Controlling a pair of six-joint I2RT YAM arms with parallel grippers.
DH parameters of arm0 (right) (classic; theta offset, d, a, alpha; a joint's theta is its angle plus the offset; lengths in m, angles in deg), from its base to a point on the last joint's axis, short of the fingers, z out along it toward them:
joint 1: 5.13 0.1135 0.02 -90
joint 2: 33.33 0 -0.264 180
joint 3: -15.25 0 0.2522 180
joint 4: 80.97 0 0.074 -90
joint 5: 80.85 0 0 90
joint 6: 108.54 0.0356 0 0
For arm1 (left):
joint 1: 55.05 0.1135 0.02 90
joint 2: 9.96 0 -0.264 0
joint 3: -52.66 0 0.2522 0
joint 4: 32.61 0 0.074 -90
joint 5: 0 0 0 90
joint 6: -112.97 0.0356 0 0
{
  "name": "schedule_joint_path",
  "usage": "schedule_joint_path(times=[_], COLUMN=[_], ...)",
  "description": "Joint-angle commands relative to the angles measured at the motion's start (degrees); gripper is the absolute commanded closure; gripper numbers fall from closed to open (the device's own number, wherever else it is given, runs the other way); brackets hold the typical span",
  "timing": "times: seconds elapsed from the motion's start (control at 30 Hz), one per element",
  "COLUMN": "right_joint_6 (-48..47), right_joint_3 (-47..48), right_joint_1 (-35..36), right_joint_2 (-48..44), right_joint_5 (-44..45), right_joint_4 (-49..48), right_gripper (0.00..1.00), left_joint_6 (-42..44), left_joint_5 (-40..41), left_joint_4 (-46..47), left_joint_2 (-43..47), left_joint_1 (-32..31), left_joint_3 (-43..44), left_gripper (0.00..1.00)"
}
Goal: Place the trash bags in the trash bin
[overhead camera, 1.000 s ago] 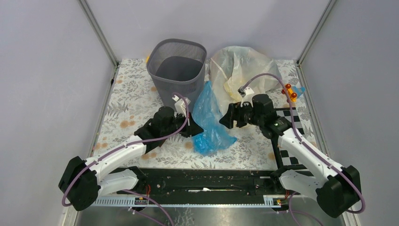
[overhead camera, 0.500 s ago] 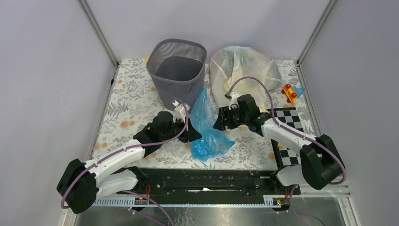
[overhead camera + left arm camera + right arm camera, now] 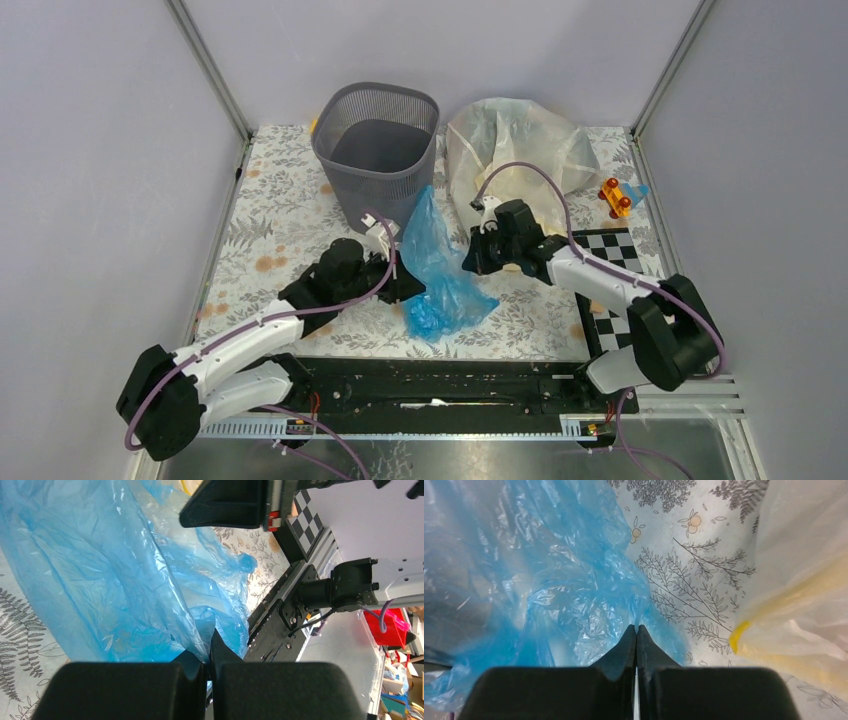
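neither bag binned yet. dark grey mesh trash bin [image 3: 378, 150] stands at the far edge of the table [image 3: 280, 200]; crumpled blue plastic trash bag [image 3: 440, 265] mid-table, pinched in the left gripper [image 3: 208, 654], right gripper [image 3: 636, 630] closed at its edge; pale translucent bag [image 3: 515, 140] sits beside the bin.

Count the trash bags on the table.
2. The blue bag lies just in front of the trash bin; the whitish bag sits right of it. More may hide behind the bin.
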Motion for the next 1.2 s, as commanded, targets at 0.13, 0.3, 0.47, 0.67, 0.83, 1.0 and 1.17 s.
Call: schedule_joint_path(times=[0.13,0.3,0.47,0.67,0.83,1.0,1.17], right_joint_6=[-2.4,-3.4,-3.9,-3.9,-7.7,-8.9,-3.5], right_joint_3=[12.2,23.0,32.8,39.0,31.1,20.3,8.1], right_joint_1=[0.5,0.5,0.5,0.5,0.5,1.0,1.6], right_joint_2=[-16.6,-23.1,-25.0,-22.1,-21.9,-22.5,-23.6], right_joint_5=[6.0,7.1,1.4,-13.1,-19.0,-20.7,-23.8], right_joint_4=[11.3,20.5,25.6,30.2,32.5,32.3,25.4], right_gripper=[1.00,1.00,1.00,1.00,1.00,1.00,1.00], left_joint_6=[1.4,0.9,-0.3,0.3,-2.1,-3.5,-4.4], left_joint_5=[5.7,8.4,7.6,11.1,20.9,21.5,21.3], left_joint_4=[0.3,3.9,16.3,14.5,5.5,0.9,-0.6], left_joint_2=[1.4,-0.1,-5.6,-11.7,-6.5,4.1,8.8], left_joint_1=[0.3,0.2,0.2,0.2,0.2,0.2,0.2], left_joint_3=[0.5,-0.1,-1.7,5.9,5.0,0.4,1.5], left_gripper=[0.98,0.90,0.76,0.40,0.21,0.06,0.01])
